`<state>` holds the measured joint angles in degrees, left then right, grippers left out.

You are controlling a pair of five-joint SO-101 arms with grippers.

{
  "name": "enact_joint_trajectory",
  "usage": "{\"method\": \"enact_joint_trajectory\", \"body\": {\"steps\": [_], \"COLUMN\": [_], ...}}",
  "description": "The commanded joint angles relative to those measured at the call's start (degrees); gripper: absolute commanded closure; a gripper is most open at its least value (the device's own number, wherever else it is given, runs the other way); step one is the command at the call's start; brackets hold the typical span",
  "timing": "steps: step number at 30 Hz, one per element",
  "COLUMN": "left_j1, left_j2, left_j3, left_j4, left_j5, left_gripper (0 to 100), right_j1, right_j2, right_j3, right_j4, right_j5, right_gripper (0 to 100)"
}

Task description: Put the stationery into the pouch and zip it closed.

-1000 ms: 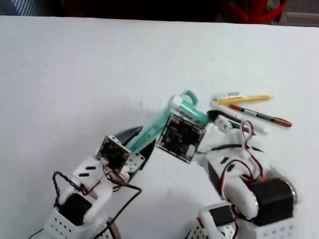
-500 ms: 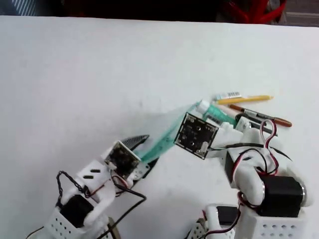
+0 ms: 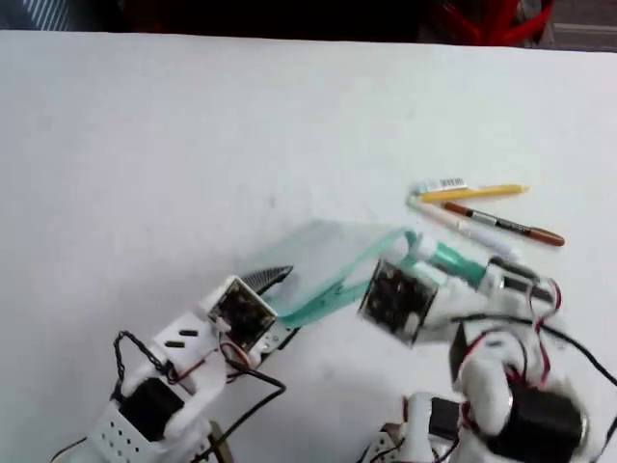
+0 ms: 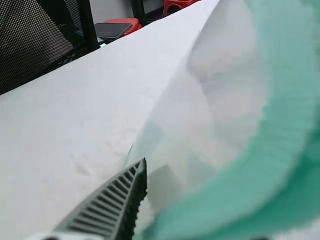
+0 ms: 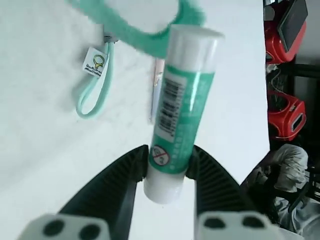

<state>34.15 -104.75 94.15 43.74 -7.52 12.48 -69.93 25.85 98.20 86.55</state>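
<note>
At the pouch (image 3: 308, 256) mouth, right tool (image 5: 167, 157) clamps a glue stick (image 5: 182, 100); left tool (image 3: 278, 297) pinches its edge.

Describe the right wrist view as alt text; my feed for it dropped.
The right end effector grips a green-and-white glue stick near one end, with the other end pointing toward the pouch and its green-edged opening. A green loop strap with a small tag lies on the white table beside it.
</note>
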Motion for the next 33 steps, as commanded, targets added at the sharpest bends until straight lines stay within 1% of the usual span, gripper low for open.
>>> {"method": "enact_joint_trajectory", "body": {"steps": [1,5,7,9,14,19,22,23,25,30,31,33], "left_j1": [1.0,1.0,1.0,1.0,1.0,1.0,1.0,1.0,0.7,-1.3,-2.1,-3.8], "left_j2": [0.0,0.0,0.0,0.0,0.0,0.0,0.0,0.0,0.0,0.0,0.0,0.0], "left_j3": [1.1,1.3,1.2,1.2,1.2,1.1,1.1,1.1,0.1,-1.2,-1.5,-2.2], "left_j4": [-3.2,-3.6,-3.5,-3.5,-3.2,-3.2,-3.4,-3.4,-3.1,-3.2,-3.2,-3.2], "left_j5": [-0.4,-0.4,-0.3,-0.3,-0.3,-0.3,-0.3,-0.3,-0.2,2.8,3.0,3.0], "left_gripper": [85,85,85,85,85,85,85,85,85,85,85,85], "right_j1": [1.3,1.3,1.1,-1.2,-4.5,-4.5,-6.3,-7.9,-12.5,-30.9,-34.3,-39.3], "right_j2": [-7.5,-12.2,-11.5,-10.2,-6.0,1.5,6.1,7.7,10.5,17.9,19.4,22.3], "right_j3": [1.4,3.2,3.4,3.0,-0.5,-3.5,-7.9,-10.4,-15.8,-27.3,-28.0,-27.3], "right_j4": [0.5,0.4,0.3,0.3,0.3,0.3,0.3,0.3,0.3,0.3,0.2,-1.6], "right_j5": [2.7,2.1,-0.5,-2.3,-4.7,-4.7,-7.7,-10.4,-18.8,-48.0,-52.5,-58.8], "right_gripper": [94.0,94.3,94.3,94.2,94.0,94.0,94.0,94.2,94.3,94.3,94.3,94.3]}}
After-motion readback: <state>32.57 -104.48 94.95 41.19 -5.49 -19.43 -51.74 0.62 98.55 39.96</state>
